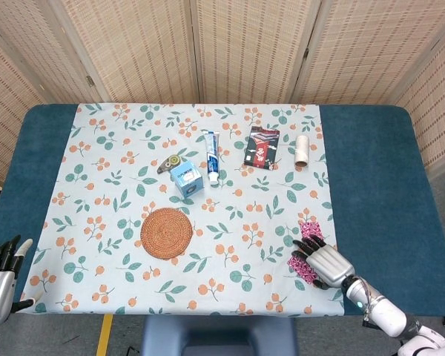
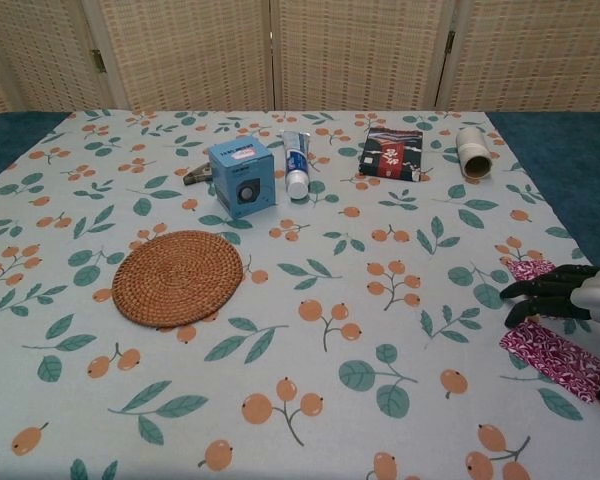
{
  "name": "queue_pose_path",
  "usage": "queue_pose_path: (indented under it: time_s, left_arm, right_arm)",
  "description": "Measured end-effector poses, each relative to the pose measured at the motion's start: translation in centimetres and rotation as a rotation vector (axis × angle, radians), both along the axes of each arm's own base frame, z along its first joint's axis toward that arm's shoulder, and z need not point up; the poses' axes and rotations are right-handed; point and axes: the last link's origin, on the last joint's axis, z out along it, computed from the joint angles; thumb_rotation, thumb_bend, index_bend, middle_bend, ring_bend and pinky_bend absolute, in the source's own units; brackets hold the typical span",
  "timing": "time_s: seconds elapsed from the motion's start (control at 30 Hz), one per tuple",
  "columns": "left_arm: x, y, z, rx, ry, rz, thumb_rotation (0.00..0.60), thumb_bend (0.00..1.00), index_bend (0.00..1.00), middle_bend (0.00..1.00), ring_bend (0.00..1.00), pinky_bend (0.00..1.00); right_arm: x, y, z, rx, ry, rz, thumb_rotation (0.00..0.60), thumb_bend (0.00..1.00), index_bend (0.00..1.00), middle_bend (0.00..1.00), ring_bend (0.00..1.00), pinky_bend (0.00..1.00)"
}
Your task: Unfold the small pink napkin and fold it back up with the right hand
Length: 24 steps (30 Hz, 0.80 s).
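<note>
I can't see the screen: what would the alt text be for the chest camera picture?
A robot's right hand rests over a pink patterned napkin at the right edge of a floral tablecloth. Farther off lie a round woven coaster, blue box, toothpaste tube, dark packet and cardboard roll.

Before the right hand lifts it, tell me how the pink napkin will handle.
Probably floppy: the pink napkin lies flat as a thin patterned strip on the tablecloth, so it should drape when raised. Likely light, so a push from the right hand may slide or bunch it. No roll or tip risk.
</note>
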Motion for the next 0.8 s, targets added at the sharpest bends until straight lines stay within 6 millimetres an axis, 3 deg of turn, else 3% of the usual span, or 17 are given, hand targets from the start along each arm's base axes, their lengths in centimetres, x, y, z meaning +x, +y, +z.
queue_pose_path:
  time_s: [0.17,0.8]
  left_arm:
    - [0.0,0.0,0.0,-0.001,-0.001,-0.002,0.6,0.17,0.11,0.0,0.06,0.0]
    - [-0.1,0.1,-0.1,-0.006,-0.002,-0.003,0.6,0.17,0.11,0.0,0.06,0.0]
  right_arm:
    - [0.1,0.1,0.0,-0.007,-0.015,-0.004,0.59,0.32,0.28,0.09,0.0,0.0]
    - [1.0,-0.6,2.1,-0.115,-0.128,-0.056,0.59,0.32,0.29,0.1,0.0,0.0]
